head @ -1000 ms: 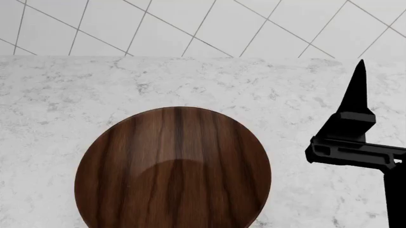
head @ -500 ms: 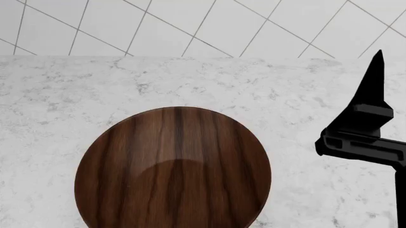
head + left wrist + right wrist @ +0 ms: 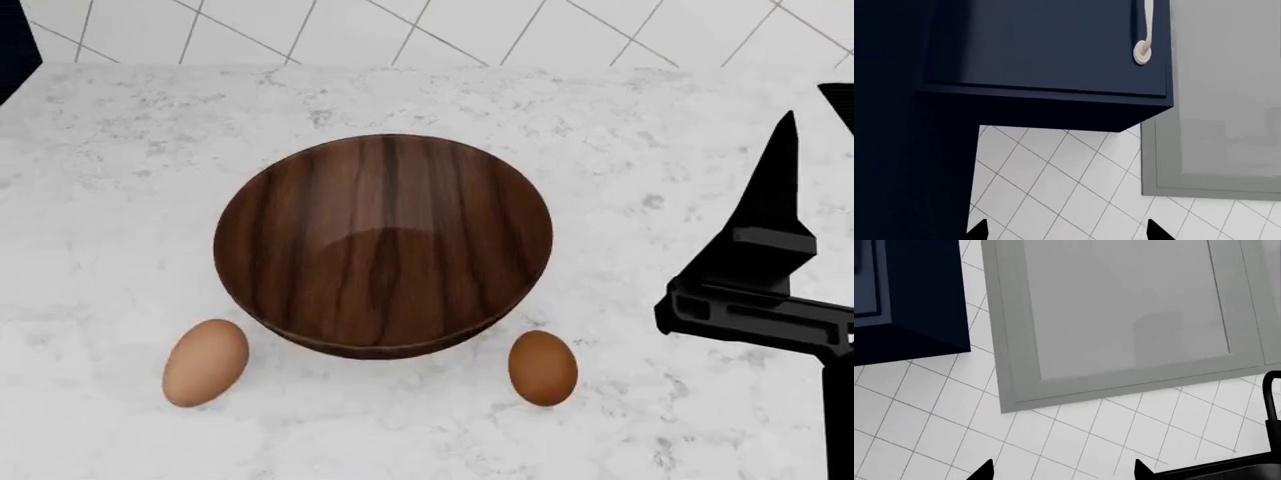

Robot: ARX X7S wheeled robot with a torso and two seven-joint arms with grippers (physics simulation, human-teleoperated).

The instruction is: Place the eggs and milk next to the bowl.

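The dark wooden bowl stands on the white marble counter. Two tan-brown eggs lie on the counter close to its near side, one egg at the left and the other egg at the right. Neither touches the bowl. The milk is out of view. My right gripper hangs to the right of the bowl, fingers pointing towards the wall. In its wrist view the right gripper is open and holds nothing. My left gripper is open too, facing the wall tiles, and is absent from the head view.
A white tiled wall backs the counter. A navy cabinet with a pale handle hangs above. A grey framed panel sits on the wall, and a black curved fixture shows at the edge of the right wrist view.
The head view has pulled back, so the bowl sits higher in the picture and both eggs now show. The right gripper first shifted right and now stays near the right edge.
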